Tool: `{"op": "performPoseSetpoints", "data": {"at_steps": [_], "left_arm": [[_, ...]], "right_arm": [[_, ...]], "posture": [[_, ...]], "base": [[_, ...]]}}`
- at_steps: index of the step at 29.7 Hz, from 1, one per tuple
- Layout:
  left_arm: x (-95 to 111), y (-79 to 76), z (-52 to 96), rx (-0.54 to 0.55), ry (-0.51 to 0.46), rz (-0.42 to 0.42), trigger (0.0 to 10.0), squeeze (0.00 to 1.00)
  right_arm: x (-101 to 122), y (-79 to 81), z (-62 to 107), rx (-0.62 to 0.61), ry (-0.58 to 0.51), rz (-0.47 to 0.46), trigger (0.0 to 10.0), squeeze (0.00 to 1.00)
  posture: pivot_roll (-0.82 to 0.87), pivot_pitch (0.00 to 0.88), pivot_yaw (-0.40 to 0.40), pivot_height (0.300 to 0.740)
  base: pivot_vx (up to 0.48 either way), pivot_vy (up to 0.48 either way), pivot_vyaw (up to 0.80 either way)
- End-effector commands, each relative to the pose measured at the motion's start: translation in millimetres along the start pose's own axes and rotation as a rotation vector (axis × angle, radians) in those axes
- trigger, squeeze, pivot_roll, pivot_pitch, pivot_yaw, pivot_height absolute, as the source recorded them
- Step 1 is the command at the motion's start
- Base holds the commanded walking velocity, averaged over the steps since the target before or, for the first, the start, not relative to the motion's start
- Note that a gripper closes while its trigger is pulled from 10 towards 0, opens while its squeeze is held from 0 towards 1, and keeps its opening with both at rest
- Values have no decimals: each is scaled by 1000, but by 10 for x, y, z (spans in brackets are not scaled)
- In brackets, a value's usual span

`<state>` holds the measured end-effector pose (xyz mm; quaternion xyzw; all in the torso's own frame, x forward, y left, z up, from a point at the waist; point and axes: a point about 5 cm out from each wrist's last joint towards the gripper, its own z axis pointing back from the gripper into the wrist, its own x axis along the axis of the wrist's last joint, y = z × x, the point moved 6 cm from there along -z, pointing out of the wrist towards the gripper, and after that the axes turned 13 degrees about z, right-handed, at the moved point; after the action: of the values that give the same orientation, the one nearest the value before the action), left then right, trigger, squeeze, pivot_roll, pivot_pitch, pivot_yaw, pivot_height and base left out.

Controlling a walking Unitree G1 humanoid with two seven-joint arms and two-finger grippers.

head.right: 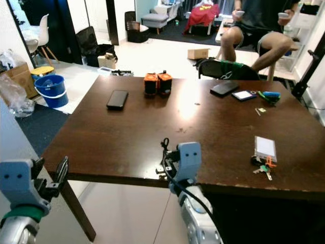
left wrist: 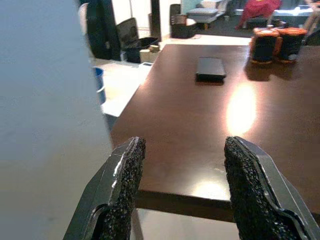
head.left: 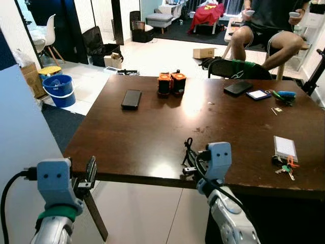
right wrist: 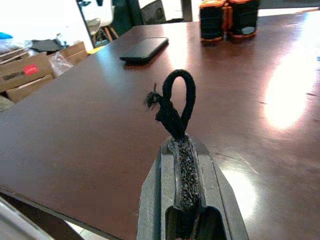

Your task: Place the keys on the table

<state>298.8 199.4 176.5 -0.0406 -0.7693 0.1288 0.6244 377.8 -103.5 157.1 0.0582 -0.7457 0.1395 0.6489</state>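
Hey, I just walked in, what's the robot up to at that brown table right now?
The right gripper is over the near edge of the dark wooden table, shut on a black cord loop. The left gripper is open, off the table's near left corner, holding nothing. A bunch of keys already lies on the table at the right by a white card. A person sits beyond the far side.

Keys (head.left: 285, 168) lie on brown table (head.left: 152, 127), right

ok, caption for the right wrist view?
Right claw shut on a black cord loop above the table.
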Motion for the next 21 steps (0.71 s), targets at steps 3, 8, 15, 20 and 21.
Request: {"op": "performPoseSetpoints", "data": {"at_steps": [3, 8, 15, 20, 21], "left_arm": [[-18, -13, 11, -2, 13, 18, 10000, 0], [-24, -24, 3, -6, 14, 19, 10000, 0], [-25, -45, -6, -16, 16, 22, 10000, 0], [-12, -40, -7, -16, 13, 22, 10000, 0], [-12, -40, -7, -16, 13, 22, 10000, 0]], "right_arm": [[3, 25, 0, 9, 3, -7, 10000, 0], [0, 9, 12, 4, 5, -5, 10000, 0], [9, -9, 15, -3, 4, -3, 10000, 0], [9, -15, 8, -4, 4, -1, 10000, 0], [9, -15, 8, -4, 4, -1, 10000, 0]], "posture": [[-123, 55, 103, 740], [-123, 55, 103, 740], [-130, 56, 109, 740], [-132, 54, 111, 740], [-132, 54, 111, 740]], "base": [[0, -405, 0], [0, -409, 0], [0, -406, 0], [0, -405, 0], [0, -405, 0]]}}
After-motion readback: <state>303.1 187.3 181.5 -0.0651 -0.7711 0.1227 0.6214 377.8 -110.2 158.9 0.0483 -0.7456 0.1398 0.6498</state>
